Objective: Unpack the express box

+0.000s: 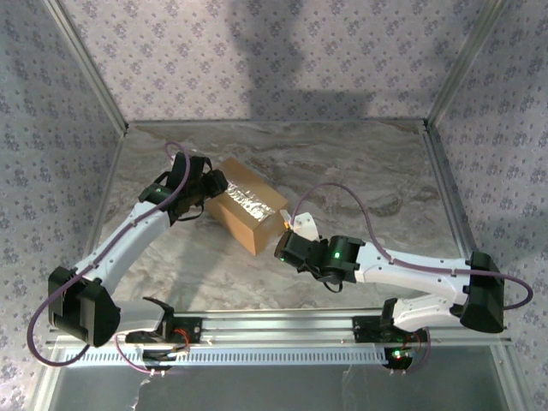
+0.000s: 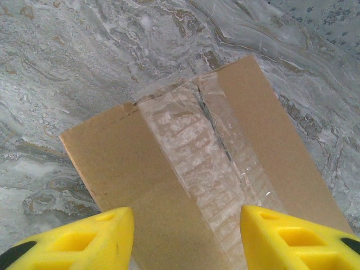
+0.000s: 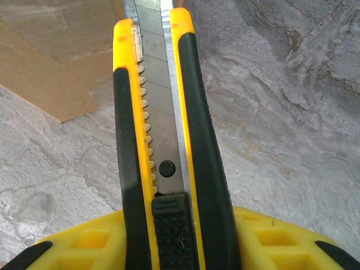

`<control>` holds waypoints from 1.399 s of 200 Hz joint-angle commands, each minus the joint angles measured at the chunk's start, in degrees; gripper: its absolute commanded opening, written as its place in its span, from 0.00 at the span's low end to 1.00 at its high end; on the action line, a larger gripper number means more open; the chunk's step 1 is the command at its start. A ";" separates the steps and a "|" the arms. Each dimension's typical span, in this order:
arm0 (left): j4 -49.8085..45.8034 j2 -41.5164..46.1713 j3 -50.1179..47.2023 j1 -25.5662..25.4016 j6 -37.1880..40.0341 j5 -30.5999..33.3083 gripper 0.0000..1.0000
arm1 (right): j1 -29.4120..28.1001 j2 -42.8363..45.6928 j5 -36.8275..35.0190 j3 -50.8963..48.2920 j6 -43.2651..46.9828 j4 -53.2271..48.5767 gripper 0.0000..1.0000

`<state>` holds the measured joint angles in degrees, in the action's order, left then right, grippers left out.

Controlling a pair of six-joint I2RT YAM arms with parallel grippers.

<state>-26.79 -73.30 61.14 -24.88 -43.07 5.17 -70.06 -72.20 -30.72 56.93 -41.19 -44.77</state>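
Brown cardboard express box (image 1: 247, 208), clear-taped seam (image 2: 197, 152); left claw (image 2: 185, 232) spread, 10 o'clock; right claw (image 3: 179, 225), 4 o'clock, pinches yellow-black utility knife (image 3: 163, 112). Advised: slit seam shallowly.

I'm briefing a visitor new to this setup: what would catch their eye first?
The yellow-and-black utility knife clamped in the right gripper, blade reaching toward the express box. Then the shiny clear tape along the box's top seam, with the left gripper open over it.
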 commanded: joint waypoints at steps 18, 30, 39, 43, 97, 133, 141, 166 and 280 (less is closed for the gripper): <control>0.43 -0.36 1.65 -0.25 -0.38 0.28 0.53 | -0.11 1.02 -2.30 1.87 0.23 0.57 0.00; 0.43 -0.34 1.62 -0.25 -0.35 0.28 0.53 | -0.16 1.08 -2.43 1.87 0.31 0.53 0.00; 0.45 -0.43 1.69 -0.25 -0.35 0.29 0.53 | -0.07 1.03 -2.48 1.87 0.30 0.54 0.00; 0.42 -0.42 1.70 -0.25 -0.35 0.28 0.53 | -0.05 1.01 -2.44 1.85 0.40 0.55 0.00; -1.84 -2.16 6.19 -0.15 2.27 0.77 0.54 | 0.28 0.74 -1.95 1.87 0.28 0.37 0.00; -4.60 -6.17 11.79 0.35 5.52 0.06 0.54 | 0.48 0.71 -1.80 1.78 0.14 0.43 0.00; -5.13 -7.46 12.96 0.61 6.20 -0.05 0.54 | 0.46 0.71 -1.75 1.79 0.12 0.43 0.00; -5.69 -11.13 16.19 1.81 7.80 -0.27 0.54 | 0.54 0.74 -1.58 1.79 -0.03 0.36 0.00; -5.41 -19.57 20.83 4.39 10.32 -0.69 0.52 | 0.89 0.82 -1.00 1.26 -0.73 1.17 0.00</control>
<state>-31.73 -92.49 81.10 -20.47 -33.87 5.10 -69.63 -72.16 -30.70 56.93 -41.15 -44.58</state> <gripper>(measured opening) 0.524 0.401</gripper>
